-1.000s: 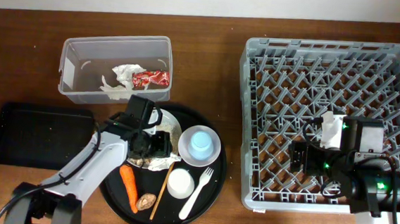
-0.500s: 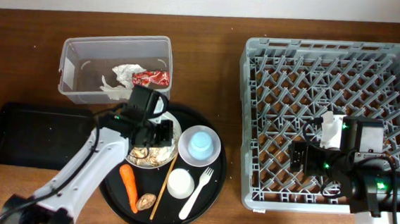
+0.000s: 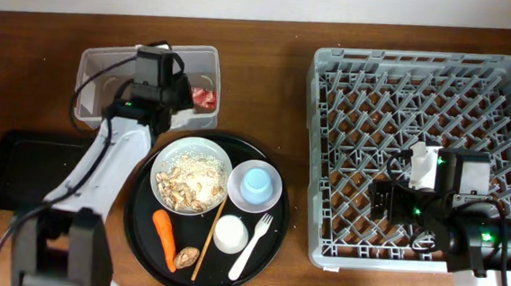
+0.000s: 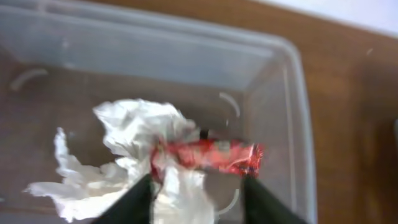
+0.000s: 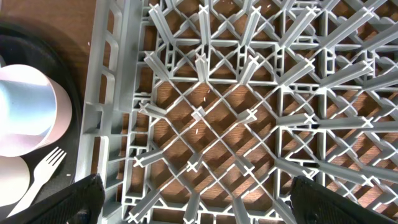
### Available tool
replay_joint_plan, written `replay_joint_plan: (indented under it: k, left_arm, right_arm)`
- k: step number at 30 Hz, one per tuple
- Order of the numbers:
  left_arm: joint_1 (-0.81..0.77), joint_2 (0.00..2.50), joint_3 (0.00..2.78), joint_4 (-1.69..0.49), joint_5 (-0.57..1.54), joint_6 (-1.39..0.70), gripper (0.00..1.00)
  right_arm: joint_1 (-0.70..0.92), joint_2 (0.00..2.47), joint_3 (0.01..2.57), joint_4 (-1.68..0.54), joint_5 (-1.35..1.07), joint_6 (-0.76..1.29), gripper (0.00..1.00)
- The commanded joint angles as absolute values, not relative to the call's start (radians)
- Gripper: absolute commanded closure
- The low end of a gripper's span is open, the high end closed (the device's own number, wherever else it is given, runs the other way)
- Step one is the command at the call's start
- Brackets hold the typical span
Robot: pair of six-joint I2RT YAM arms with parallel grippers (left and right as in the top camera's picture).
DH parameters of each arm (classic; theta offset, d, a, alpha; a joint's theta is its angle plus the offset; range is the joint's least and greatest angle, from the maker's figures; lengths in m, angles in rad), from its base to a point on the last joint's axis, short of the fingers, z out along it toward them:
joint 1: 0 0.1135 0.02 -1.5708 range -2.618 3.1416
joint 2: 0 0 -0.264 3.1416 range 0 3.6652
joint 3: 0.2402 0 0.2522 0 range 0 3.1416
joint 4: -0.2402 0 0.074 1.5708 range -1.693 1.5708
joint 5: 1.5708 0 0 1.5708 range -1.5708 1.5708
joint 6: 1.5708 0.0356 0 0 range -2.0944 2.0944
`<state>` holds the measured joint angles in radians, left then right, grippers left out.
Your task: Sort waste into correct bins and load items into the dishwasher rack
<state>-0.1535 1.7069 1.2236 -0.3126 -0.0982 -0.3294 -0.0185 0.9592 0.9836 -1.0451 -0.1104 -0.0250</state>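
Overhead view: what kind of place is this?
Probably a kitchen clean-up spot, maybe a practice one: a dishwasher rack, a tray with a bowl of scraps, and a tub holding rubbish.

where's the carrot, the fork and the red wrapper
carrot (image 3: pixel 165 235), overhead view, middle of its orange body
fork (image 3: pixel 249 248), overhead view, midway along the handle
red wrapper (image 4: pixel 211 155), left wrist view, centre of the shiny foil

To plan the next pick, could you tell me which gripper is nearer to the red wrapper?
Left. The left gripper hangs just above the red wrapper in the clear tub; the right gripper is far across the table, over the dishwasher rack.
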Motion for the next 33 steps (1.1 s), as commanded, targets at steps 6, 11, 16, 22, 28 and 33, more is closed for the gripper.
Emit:
replay_joint_plan:
  k: [6, 11, 16, 22, 28, 33]
  left_arm:
    - [-0.147, 1.516, 1.251, -0.479, 0.005, -0.287, 0.07]
    - [-0.149, 1.406, 1.25, -1.015, 0.086, -0.287, 0.01]
    - [-0.152, 1.408, 1.242, -1.152, 0.135, -0.291, 0.01]
    - [-0.293, 1.408, 1.241, -1.109, 0.112, -0.291, 0.01]
    - [-0.09, 1.407, 1.241, -1.209, 0.052, -0.322, 0.01]
    - [0.186, 1.407, 1.241, -1.294, 0.052, -0.322, 0.01]
  right_arm:
    - [-0.013, 0.955, 0.999, -1.044, -0.12, -0.019, 0.01]
    - [-0.013, 0.955, 0.999, -1.045, -0.121, -0.019, 0.02]
    - [-0.013, 0.955, 0.999, -1.056, -0.125, -0.019, 0.02]
    - [-0.013, 0.955, 0.999, -1.063, -0.147, -0.019, 0.02]
    - [-0.012, 0.962, 1.01, -1.086, -0.281, -0.014, 0.02]
    - [0.119, 1.126, 1.2, -1.194, -0.277, 0.006, 0.02]
